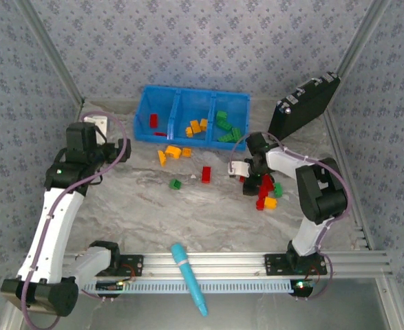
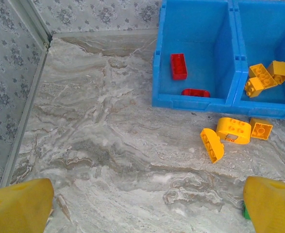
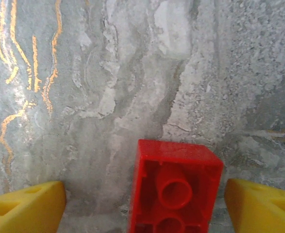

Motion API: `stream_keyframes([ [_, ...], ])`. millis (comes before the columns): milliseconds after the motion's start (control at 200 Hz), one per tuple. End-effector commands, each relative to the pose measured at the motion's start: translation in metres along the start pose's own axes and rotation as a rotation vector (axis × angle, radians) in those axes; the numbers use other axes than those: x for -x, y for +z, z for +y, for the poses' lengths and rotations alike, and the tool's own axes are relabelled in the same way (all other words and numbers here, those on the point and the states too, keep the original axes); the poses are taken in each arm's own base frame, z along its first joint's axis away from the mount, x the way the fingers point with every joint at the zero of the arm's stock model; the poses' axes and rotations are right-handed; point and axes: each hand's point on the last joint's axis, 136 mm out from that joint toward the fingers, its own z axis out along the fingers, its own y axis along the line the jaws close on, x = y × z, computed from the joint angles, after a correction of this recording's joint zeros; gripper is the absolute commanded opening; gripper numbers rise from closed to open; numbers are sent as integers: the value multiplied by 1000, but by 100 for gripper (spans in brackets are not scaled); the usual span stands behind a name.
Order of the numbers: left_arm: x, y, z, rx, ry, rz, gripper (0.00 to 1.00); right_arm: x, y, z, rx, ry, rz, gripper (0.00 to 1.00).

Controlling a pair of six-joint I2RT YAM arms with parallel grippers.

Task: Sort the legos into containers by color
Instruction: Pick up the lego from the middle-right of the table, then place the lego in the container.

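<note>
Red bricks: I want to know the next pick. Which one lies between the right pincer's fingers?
The upturned red brick, hollow side showing, within the right pincer; the lone red brick mid-table lies apart.

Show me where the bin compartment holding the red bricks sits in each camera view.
Top external: left compartment of the blue bin, far centre-left.
Left wrist: upper middle to right, two red bricks on its floor.
Right wrist: looks down on marbled tabletop, a loose red brick between the fingers of the open right tool.
Shared landmark: orange-yellow bricks lying just before the bin, seen from top and left wrist.
</note>
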Motion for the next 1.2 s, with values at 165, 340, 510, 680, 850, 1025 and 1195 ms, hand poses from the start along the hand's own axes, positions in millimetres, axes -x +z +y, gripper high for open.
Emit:
stream_keyframes([
  [165, 9, 6, 3, 18, 14, -38, 100, -1, 15, -5, 49, -13, 29, 53],
  [340, 9, 3, 4, 21, 14, -54, 100, 4, 13, -10, 34, -48, 89, 26],
  [510, 10, -4, 7, 37, 20, -79, 100, 36, -16, -47, -120, -72, 86, 19],
  [680, 12, -8, 14, 71, 38, -102, 100, 113, -79, -92, -315, -58, -125, 19],
  [850, 7, -4, 15, 84, 46, -110, 100, 199, -126, -132, -488, -84, -392, 19],
  [1025, 5, 1, 17, 92, 48, -107, 100, 267, -133, -166, -632, -92, -595, 19],
  [1195, 3, 7, 16, 90, 52, -88, 100, 319, -129, -198, -731, -58, -763, 21],
])
